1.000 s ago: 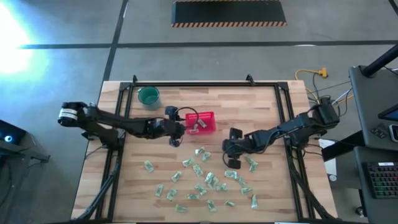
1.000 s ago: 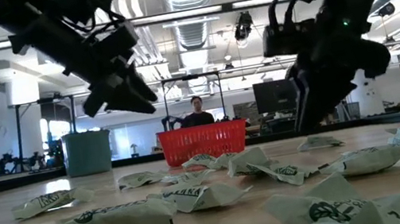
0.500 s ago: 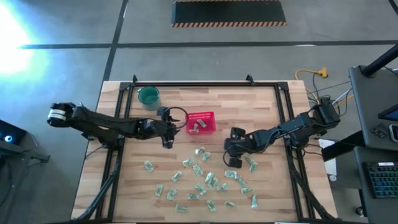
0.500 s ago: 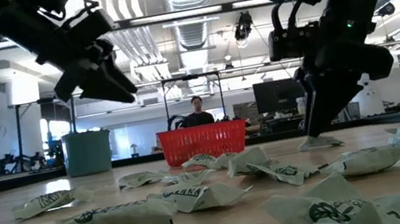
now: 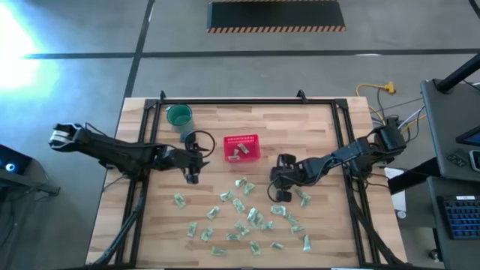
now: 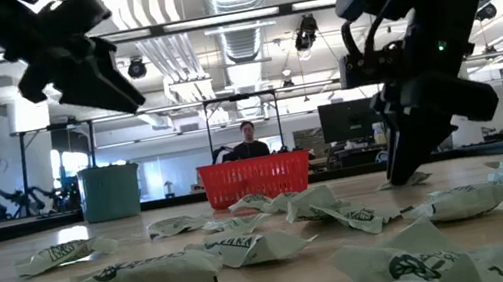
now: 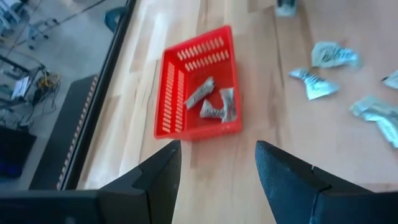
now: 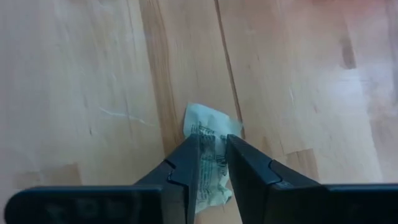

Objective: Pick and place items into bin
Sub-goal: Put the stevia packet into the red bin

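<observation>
The left pincer (image 5: 192, 178) has moved away from the red basket (image 5: 242, 148) during the last second: before it hung just at the basket's left side, and now it is well to the left of it, above bare tabletop (image 5: 315, 127), near the teal cup (image 5: 179, 115). Its fingers (image 7: 158, 180) stand wide apart and carry nothing. In the left wrist view the basket holds a few packets (image 7: 217, 107), so I judge that its delivery is done and this arm goes back for a next one.

The right pincer (image 5: 277, 196) has come down at the right edge of the scattered packets (image 5: 247, 219). A second ago it was a little above the wood, and now its tips are on the tabletop. In the right wrist view the two fingers (image 8: 245, 171) have narrowed around one crinkly packet (image 8: 208, 130), which lies between them and touches both; the packet is flat on the wood, not lifted.

So the grasp is being made but not proven. Many packets remain spread on the front half of the tabletop, and the basket is well apart from this one, toward the back centre
</observation>
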You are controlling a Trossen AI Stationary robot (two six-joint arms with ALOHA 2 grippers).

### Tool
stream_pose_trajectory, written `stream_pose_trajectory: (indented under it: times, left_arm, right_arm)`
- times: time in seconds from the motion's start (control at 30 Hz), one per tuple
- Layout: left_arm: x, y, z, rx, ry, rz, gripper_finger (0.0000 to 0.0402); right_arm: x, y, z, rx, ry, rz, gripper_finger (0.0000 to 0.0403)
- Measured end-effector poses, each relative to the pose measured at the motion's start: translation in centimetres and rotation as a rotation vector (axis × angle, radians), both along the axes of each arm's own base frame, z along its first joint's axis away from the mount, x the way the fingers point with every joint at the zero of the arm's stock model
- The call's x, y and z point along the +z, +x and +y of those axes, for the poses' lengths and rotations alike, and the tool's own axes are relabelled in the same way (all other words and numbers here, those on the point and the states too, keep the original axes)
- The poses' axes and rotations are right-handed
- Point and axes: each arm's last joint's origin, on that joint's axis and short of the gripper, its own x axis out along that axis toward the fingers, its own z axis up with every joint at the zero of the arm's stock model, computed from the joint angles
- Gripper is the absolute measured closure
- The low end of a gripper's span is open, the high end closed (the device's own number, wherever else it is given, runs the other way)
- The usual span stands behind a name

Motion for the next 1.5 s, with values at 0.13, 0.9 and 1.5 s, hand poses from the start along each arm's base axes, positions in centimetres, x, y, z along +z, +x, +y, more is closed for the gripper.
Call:
stream_pose_trajectory:
  times: [0.13, 0.9, 1.5]
  left_arm:
    - [0.3, -0.3, -0.5, -0.026, -0.007, -0.018, 0.0212]
    - [-0.9, -1.5, -2.5, 0.053, -0.276, 0.047, 0.0212]
    - [-3.9, 0.1, -4.0, 0.136, -0.368, 0.172, 0.0212]
  right_arm:
    - [0.1, 0.0, -0.1, 0.021, -0.031, 0.003, 0.0356]
    - [6.2, 3.0, -1.6, 0.228, -0.486, -0.258, 0.0394]
    - [5.7, 5.2, -9.5, 0.305, -0.331, -0.436, 0.0394]
